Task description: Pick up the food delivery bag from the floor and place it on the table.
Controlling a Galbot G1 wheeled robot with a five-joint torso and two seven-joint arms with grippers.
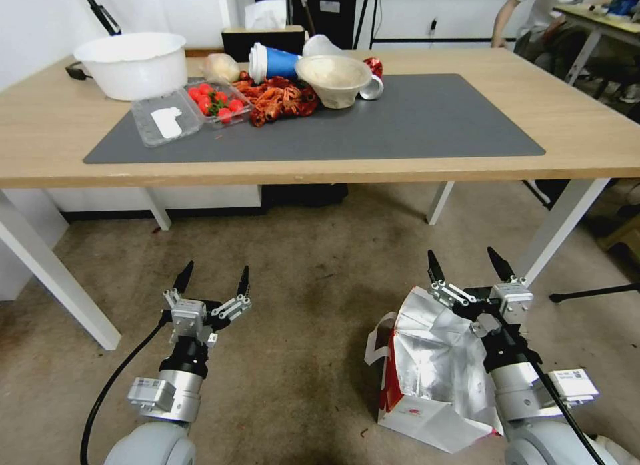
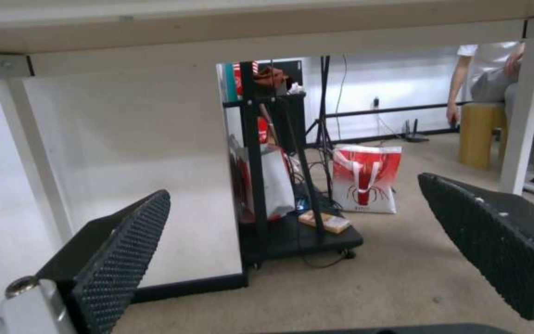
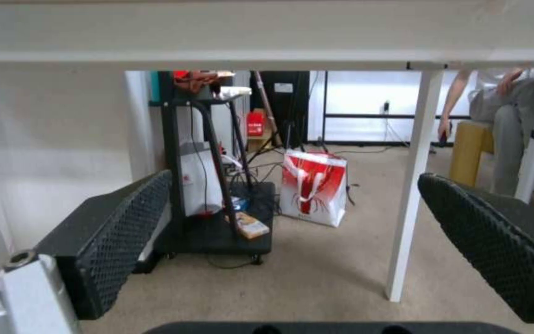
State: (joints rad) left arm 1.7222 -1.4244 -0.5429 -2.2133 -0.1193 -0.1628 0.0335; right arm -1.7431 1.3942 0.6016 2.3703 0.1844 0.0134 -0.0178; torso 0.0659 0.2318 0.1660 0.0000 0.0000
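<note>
Lying open on floor (image 1: pixel 320 305), food delivery bag (image 1: pixel 433 372) beneath right gripper (image 1: pixel 470 265)

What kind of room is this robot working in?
Probably an office or lab used for robot trials. A light-wood table with a grey mat stands on worn carpet, tripod stands and cables line the back wall, and a person sits at another desk.

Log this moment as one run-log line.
food delivery bag: on floor | left gripper: open, idle | right gripper: open above bag | table: no bag
</note>
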